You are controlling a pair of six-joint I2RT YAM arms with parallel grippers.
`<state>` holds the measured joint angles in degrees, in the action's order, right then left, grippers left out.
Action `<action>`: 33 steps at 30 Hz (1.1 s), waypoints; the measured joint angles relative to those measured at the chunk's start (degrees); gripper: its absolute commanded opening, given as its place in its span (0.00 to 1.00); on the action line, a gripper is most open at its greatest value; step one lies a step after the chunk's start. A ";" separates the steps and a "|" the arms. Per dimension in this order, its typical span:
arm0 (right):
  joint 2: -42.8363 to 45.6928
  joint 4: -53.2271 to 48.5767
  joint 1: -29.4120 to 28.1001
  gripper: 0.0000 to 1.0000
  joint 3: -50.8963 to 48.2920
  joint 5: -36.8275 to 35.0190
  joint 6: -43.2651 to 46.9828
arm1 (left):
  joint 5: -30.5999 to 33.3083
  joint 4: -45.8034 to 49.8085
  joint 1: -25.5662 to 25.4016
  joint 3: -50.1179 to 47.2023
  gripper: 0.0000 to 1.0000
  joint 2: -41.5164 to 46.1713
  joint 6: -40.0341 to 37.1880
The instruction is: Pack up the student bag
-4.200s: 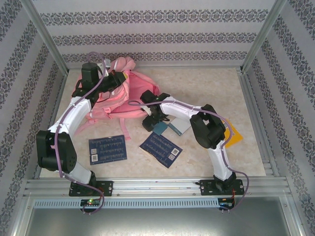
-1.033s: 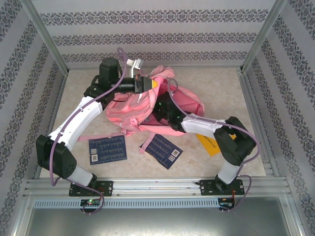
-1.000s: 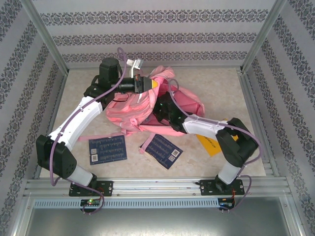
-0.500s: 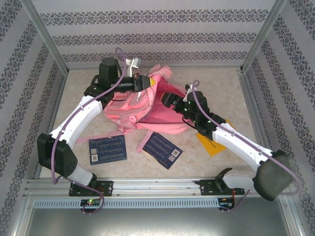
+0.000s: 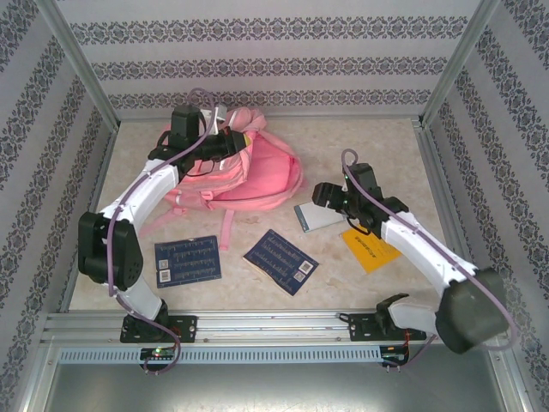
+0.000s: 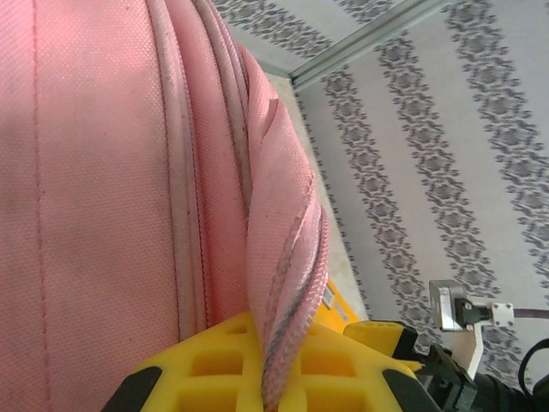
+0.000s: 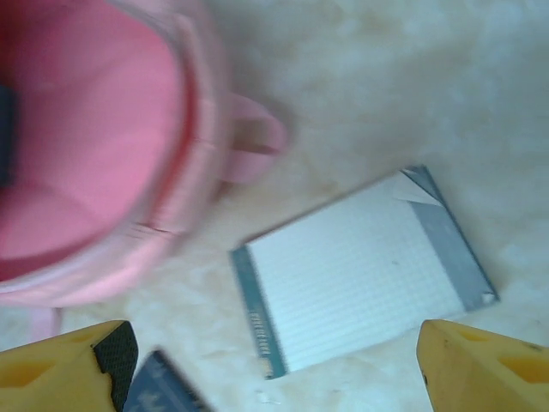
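Hovering with right claw [image 7: 274, 360] spread wide, yellow fingertips [image 7: 60, 369] well apart and nothing gripped between them. Looks straight down on a white grid notebook [image 7: 360, 266], flat on the table [image 7: 446, 86] directly beneath and slightly ahead. Shows that notebook's long axis on a slant, nearly along the line from one fingertip to the other, so probably calls for a wrist turn before biting across the short side or an edge. Finds the student bag [image 7: 86, 154] ahead and to the left of that claw, near the notebook but apart from it, with what looks like its pink interior turned this way. Beyond, at the bag's far upper rim, pinches a fold of pink fabric tight in left claw [image 6: 273, 373], closed hard on it. Puts right claw much the nearer to the notebook. Leaves a dark blue booklet [image 5: 280, 261] and a yellow folder [image 5: 371, 247] back toward the bases.
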<state>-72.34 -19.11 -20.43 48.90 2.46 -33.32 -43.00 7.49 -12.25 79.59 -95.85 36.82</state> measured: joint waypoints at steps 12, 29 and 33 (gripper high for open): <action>-23.43 -2.34 7.82 0.82 7.13 0.37 2.27 | 5.11 5.27 -4.66 0.09 0.61 -3.06 -3.74; -24.20 2.43 7.41 0.62 3.10 11.50 3.13 | 18.97 13.27 -21.55 2.12 0.52 -12.59 9.03; -22.93 4.79 7.41 0.62 0.74 12.46 2.62 | 21.49 15.45 -22.40 2.12 0.53 -14.47 10.91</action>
<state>-95.26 -14.33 -13.02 49.65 14.92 -30.70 -21.52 22.94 -34.65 81.71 -110.32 47.72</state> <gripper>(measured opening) 0.619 0.526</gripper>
